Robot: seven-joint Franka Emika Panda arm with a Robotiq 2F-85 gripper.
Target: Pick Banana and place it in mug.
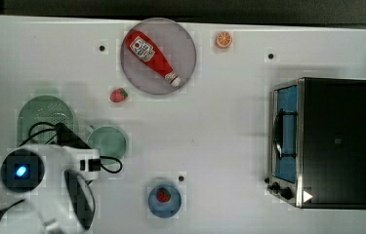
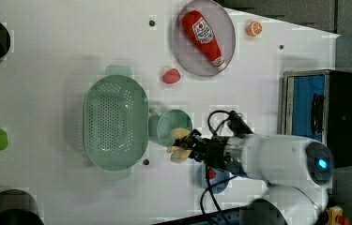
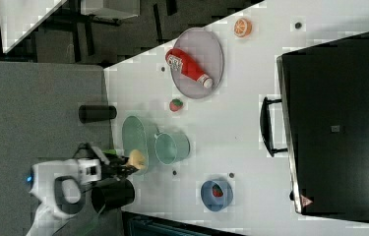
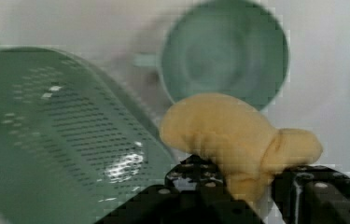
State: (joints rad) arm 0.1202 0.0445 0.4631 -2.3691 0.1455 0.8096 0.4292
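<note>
Wrist view: banana is pinched between the 2 black fingers of the gripper; it is held aloft, near the mug, beside the basket; mug is seen empty.

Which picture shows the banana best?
The wrist view: the banana is big, pinched in the gripper. The left view and right view show it small; in the top view the arm hides it.
</note>
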